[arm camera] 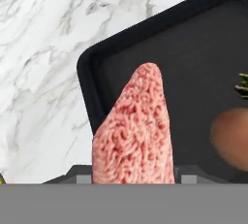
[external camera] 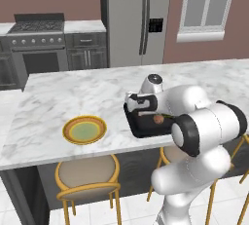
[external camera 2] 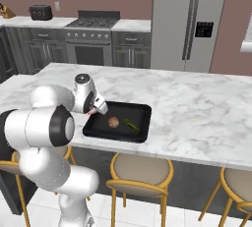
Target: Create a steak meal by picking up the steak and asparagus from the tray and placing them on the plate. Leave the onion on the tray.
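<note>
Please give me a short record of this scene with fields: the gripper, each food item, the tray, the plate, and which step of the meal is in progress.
gripper: over the tray's left part, steak between its fingertips; grip not confirmed
steak: pink slab, wide end at the fingertips, narrow tip pointing away
onion: on the tray floor, mid-tray
asparagus: on the tray, right of the onion
tray: black, on the marble counter near the front edge
plate: on the counter left of the tray, nothing on it
step: steak pickup; nothing moved to the plate yet

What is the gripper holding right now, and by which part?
The gripper is closed on the steak, gripping its wide end; the narrow tip points away, above the tray.
</note>
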### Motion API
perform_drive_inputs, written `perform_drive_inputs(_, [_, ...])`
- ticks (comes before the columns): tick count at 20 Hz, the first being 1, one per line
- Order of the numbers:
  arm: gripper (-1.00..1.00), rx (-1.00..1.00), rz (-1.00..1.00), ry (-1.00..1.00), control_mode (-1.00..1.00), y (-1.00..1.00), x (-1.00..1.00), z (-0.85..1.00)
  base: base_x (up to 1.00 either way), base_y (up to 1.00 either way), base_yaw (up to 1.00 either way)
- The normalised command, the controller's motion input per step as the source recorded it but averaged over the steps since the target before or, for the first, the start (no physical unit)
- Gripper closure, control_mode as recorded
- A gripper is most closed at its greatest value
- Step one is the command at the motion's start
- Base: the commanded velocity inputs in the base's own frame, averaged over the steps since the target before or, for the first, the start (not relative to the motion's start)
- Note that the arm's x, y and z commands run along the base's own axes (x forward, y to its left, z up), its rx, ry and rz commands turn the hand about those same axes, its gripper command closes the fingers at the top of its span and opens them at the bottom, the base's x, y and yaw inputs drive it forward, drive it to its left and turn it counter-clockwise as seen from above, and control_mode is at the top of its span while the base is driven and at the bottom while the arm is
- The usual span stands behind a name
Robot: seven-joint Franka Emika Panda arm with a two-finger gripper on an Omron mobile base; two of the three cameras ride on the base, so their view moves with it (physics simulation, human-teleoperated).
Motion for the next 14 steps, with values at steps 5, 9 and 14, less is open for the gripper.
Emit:
perform_drive_inputs(5, [1.00, -0.03, 0.15, 0.02, -1.00, 0.79, -0.01, 0.40, 0.00, 0.00, 0.00])
perform_drive_inputs(9, [1.00, -0.07, 0.14, 0.11, -1.00, 0.97, 0.00, 0.30, 0.00, 0.00, 0.00])
perform_drive_inputs(14, [1.00, -0.13, 0.16, 0.18, -1.00, 1.00, -0.02, 0.03, 0.00, 0.00, 0.00])
